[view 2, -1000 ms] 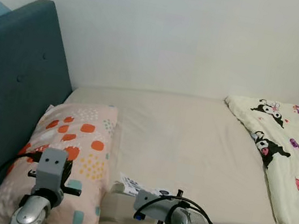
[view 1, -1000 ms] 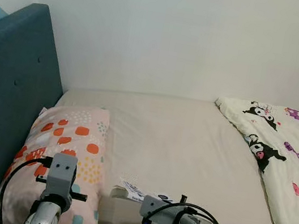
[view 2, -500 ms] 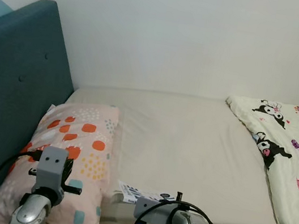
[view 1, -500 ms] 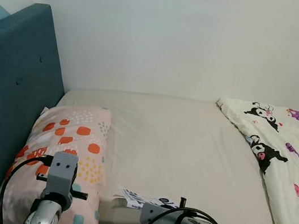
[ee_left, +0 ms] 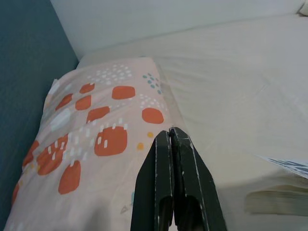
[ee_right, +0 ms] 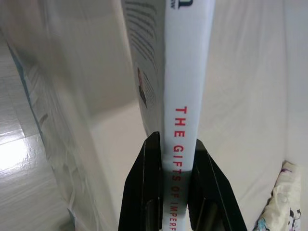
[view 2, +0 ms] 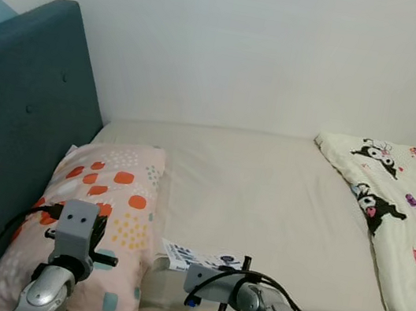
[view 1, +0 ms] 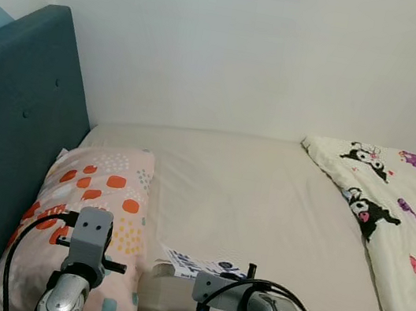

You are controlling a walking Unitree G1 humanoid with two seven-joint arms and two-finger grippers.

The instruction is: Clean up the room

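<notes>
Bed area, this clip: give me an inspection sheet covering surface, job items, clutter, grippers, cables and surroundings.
Surface: bed with a bare beige sheet.
Job items: white book, red spine lettering, at the near edge of the bed beside the pillow.
Clutter: cartoon-print blanket bunched on the right side of the bed.
Grippers: right gripper shut on the book's spine; left gripper shut, holding nothing, over the pillow's near end.
Cables: black cables looping off both wrists.
Surroundings: blue padded headboard on the left, white wall behind, glossy floor beside the bed.
</notes>
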